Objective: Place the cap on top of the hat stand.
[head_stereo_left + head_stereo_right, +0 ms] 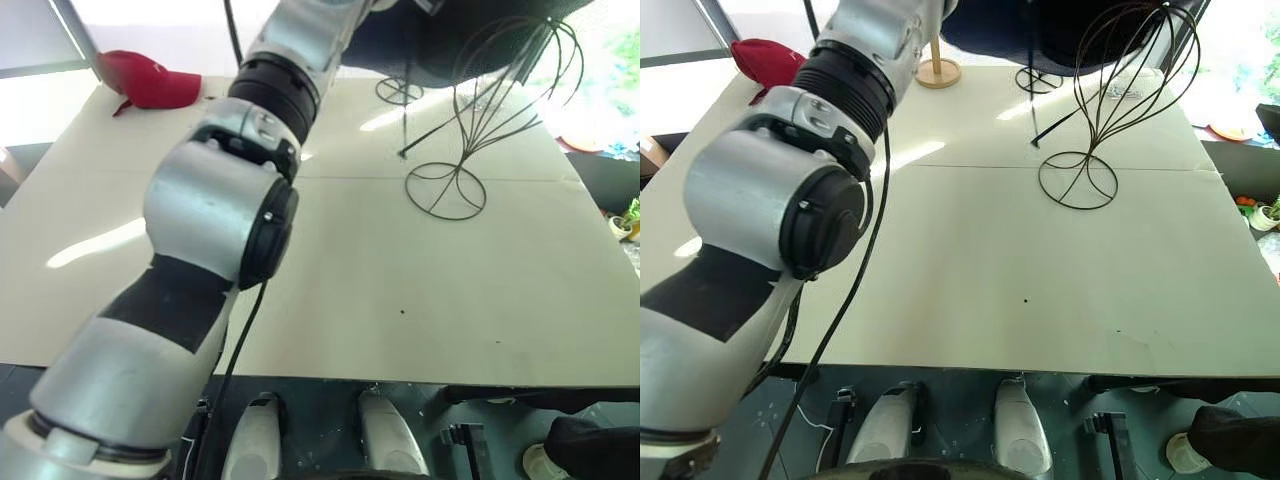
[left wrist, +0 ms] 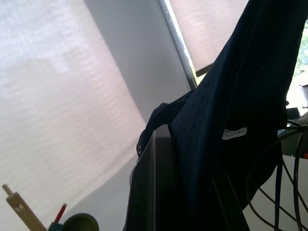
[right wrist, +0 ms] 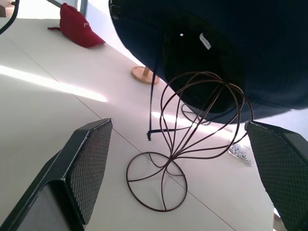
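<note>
Item 1: my left gripper clamped on the navy cap, hung upper centre just above the hat stand for lowering; right gripper spread apart, idle.

Your head views cut off the large navy blue fabric sun hat at the top edge. The hat is behind the head of the dark wire balloon-shaped hat stand in part. The robot's left arm covers most of the wooden peg stand. The left gripper's fingers disappear under hat fabric.
</note>
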`<state>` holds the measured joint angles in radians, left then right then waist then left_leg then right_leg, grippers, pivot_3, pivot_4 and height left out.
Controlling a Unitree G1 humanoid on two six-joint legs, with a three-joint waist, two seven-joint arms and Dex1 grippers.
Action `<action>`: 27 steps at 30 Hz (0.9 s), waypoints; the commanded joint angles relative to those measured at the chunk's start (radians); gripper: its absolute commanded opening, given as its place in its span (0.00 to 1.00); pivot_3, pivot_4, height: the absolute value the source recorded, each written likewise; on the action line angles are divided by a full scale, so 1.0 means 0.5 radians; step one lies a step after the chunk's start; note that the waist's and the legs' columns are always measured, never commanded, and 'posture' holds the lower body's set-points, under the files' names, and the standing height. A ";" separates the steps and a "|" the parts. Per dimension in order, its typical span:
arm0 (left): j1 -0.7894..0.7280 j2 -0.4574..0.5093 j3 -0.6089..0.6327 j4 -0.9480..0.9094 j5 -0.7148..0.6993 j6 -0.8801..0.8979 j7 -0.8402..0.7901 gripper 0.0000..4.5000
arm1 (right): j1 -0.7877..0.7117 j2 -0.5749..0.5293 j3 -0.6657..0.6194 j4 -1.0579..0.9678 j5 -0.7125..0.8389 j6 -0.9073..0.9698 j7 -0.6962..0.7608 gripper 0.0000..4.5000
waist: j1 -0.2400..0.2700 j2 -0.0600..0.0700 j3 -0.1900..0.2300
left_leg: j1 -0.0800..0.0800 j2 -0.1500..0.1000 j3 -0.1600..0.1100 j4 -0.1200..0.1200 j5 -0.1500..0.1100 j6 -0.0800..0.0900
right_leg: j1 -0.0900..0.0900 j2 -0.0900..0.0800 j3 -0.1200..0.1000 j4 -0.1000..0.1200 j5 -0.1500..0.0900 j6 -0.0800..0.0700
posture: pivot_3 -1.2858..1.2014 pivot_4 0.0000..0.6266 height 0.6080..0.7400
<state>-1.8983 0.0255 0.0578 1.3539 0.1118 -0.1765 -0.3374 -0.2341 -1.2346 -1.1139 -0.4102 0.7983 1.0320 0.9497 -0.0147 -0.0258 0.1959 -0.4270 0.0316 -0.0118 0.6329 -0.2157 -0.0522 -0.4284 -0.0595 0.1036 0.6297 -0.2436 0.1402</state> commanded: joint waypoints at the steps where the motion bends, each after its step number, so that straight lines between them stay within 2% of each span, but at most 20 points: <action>1: -0.028 -0.048 -0.164 -0.173 0.142 -0.367 -0.006 0.02 | -0.024 -0.006 -0.070 -0.018 0.029 -0.012 -0.028 1.00 | 0.001 0.000 0.000 | 0.000 0.000 0.000 0.000 0.000 0.000 | 0.000 0.000 0.000 0.000 0.000 0.000 | 0.52 0.24 0.99; 4: 0.083 -0.066 -0.367 -0.243 0.325 -0.640 0.052 0.02 | -0.020 -0.005 -0.073 -0.018 0.036 -0.012 -0.037 1.00 | 0.003 0.001 -0.001 | 0.000 0.000 0.000 -0.001 0.000 0.000 | 0.000 0.000 0.000 0.000 0.000 0.000 | 0.52 0.24 0.99; 9: 0.286 0.045 -0.756 -0.390 0.765 -0.993 0.427 0.02 | 0.009 0.007 -0.118 -0.038 0.036 0.011 -0.042 1.00 | -0.007 0.003 -0.002 | 0.002 0.000 0.001 0.000 0.000 0.000 | 0.000 0.000 0.002 0.001 0.000 -0.001 | 0.52 0.24 0.99; 15: 0.434 0.077 -0.932 -0.390 0.940 -1.078 0.591 0.02 | 0.090 -0.015 -0.193 -0.031 0.012 0.047 0.009 1.00 | 0.003 0.003 -0.002 | 0.001 0.000 0.001 0.001 0.001 -0.001 | 0.000 0.000 0.002 0.002 0.001 -0.001 | 0.52 0.24 0.99; 22: 0.532 0.144 -1.139 -0.432 1.177 -1.208 0.787 0.02 | 0.427 0.026 -0.456 -0.065 -0.131 0.151 0.177 1.00 | 0.010 0.003 -0.002 | 0.001 0.000 0.001 0.000 0.001 -0.001 | 0.000 0.000 0.002 0.001 0.000 0.000 | 0.52 0.24 0.99; 27: 0.607 0.208 -1.311 -0.507 1.378 -1.283 0.928 0.02 | 0.543 0.059 -0.603 -0.101 -0.148 0.222 0.203 1.00 | 0.003 0.003 -0.002 | 0.002 0.000 0.001 0.002 0.001 -0.002 | 0.000 0.000 0.002 0.002 0.001 -0.001 | 0.52 0.24 0.99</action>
<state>-1.5812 0.1199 -0.5787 1.1374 0.7693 -0.8004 0.0865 0.0360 -1.1986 -1.3495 -0.4369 0.7301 1.1366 1.0442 -0.0133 -0.0244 0.1950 -0.4260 0.0315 -0.0111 0.6342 -0.2151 -0.0532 -0.4282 -0.0594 0.1047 0.6306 -0.2432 0.1395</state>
